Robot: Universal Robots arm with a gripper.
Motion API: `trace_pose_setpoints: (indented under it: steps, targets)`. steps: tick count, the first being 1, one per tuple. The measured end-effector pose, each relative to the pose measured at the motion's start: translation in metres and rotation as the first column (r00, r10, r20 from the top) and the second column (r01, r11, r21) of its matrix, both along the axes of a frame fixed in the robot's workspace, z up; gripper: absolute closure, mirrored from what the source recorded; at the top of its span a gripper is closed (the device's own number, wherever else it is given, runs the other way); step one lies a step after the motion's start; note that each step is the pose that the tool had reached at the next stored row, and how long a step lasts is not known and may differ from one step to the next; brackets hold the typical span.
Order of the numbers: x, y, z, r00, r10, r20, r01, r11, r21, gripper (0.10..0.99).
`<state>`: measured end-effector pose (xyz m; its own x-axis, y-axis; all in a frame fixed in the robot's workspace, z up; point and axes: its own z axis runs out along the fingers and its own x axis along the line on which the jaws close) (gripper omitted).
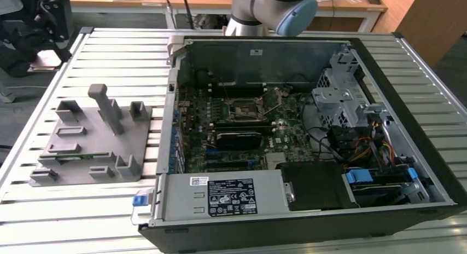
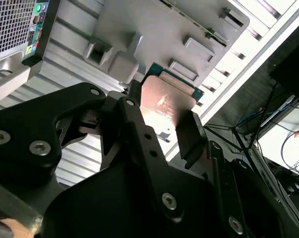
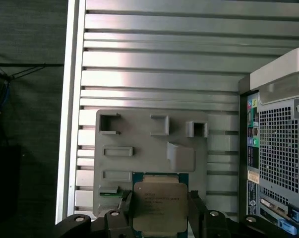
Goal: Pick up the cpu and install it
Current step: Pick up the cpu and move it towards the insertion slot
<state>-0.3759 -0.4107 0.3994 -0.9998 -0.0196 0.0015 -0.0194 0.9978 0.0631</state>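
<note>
We note slatted metal table; grey tray lies on it beneath pincer; computer case stands on it off to pincer's side, beside tray.

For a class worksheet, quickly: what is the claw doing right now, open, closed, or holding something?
Claw: closed on the cpu, held above the grey fixture tray.

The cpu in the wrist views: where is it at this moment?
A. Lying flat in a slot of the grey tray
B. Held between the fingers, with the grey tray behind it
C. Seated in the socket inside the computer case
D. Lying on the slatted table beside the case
B: in both wrist views the cpu is gripped at two opposite edges by the black fingers, with the grey tray behind it.
</note>
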Motion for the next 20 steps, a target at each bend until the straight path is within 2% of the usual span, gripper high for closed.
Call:
trace_pose_setpoints:
  steps: [20]
  targets:
    - [0.0912,0.0005,-0.0041,1.0000,0.000,0.0000,0.000,1.0000,0.000,0.557]
